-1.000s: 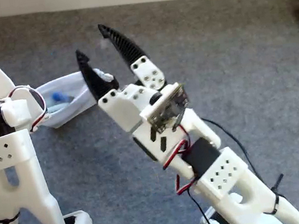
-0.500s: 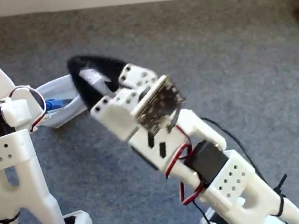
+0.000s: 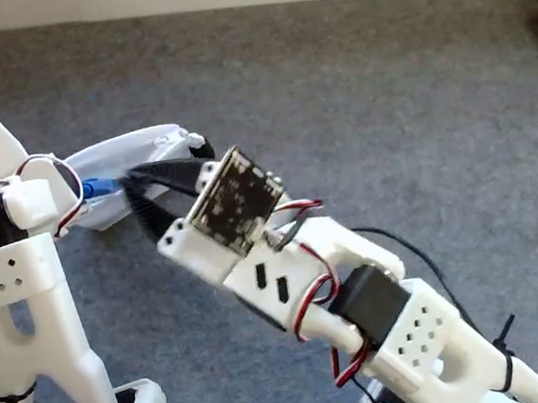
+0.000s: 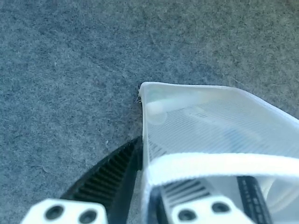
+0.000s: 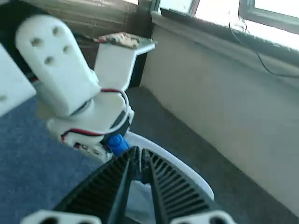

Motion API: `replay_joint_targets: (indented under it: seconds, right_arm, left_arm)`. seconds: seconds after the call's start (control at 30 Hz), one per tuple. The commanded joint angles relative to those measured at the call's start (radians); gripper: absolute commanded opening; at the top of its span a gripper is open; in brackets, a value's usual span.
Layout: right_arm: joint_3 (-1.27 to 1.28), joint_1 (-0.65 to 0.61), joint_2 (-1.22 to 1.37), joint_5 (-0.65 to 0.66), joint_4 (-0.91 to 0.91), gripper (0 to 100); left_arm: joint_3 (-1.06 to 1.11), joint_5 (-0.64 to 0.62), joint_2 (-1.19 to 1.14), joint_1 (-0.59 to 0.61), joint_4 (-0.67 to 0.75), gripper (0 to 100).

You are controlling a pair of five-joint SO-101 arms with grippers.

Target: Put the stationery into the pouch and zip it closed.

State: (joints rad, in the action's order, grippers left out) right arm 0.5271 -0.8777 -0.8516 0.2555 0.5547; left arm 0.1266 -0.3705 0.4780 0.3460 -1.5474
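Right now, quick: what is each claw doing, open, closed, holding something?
Left gripper: closed on the edge of the pouch.
Right gripper: closed, at the pouch; whether it pinches anything cannot be told.

White ribbed pouch (image 4: 210, 126); blue stationery (image 3: 97, 188); grey carpet (image 3: 434, 88).

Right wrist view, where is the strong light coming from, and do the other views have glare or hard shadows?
Right wrist view: daylight floods through the window, washing out its panes. Left wrist view: the pouch catches bright light, with no hard shadow beside it. High view: soft, even light, no hard shadows on the carpet.
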Motion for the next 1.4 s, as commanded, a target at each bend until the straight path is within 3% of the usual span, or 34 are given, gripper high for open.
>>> replay_joint_targets:
  seconds: [0.0, 0.1, 0.2, 0.43, 0.57, 0.63, 0.77, 0.93, 1.17, 1.37]
  right_arm:
    - [-0.035, 0.076, -0.051, -0.015, 0.077, 0.7]
    - [0.042, 0.105, -0.065, -0.107, 0.091, 0.7]
    - [0.101, 0.157, -0.087, -0.15, 0.091, 0.7]
    - [0.157, 0.464, -0.203, -0.158, 0.022, 0.7]
    - [0.162, 0.555, -0.286, -0.158, 0.025, 0.7]
    - [0.176, 0.559, -0.315, -0.158, 0.025, 0.7]
    - [0.225, 0.558, -0.351, -0.158, 0.022, 0.7]
    - [0.232, 0.545, -0.354, -0.158, 0.022, 0.7]
    - [0.288, 0.292, -0.352, -0.15, 0.027, 1.4]
    - [0.349, 0.071, -0.352, -0.15, 0.022, 20.8]
  left_arm:
    - [0.015, 0.006, 0.021, -0.012, 0.044, 1]
    - [0.025, 0.014, 0.024, -0.065, 0.057, 1]
    - [0.013, 0.104, 0.025, -0.143, 0.061, 1]
    - [-0.033, 0.316, 0.025, -0.41, 0.064, 1]
    - [-0.028, 0.443, 0.024, -0.558, 0.064, 1]
    - [-0.045, 0.4, 0.025, -0.53, 0.068, 1]
    - [-0.102, 0.235, 0.016, -0.318, 0.063, 1]
    - [-0.096, 0.141, 0.016, -0.15, 0.043, 1]
    - [-0.022, 0.141, 0.016, -0.133, 0.043, 1]
    - [-0.004, 0.143, 0.018, -0.136, 0.034, 1]
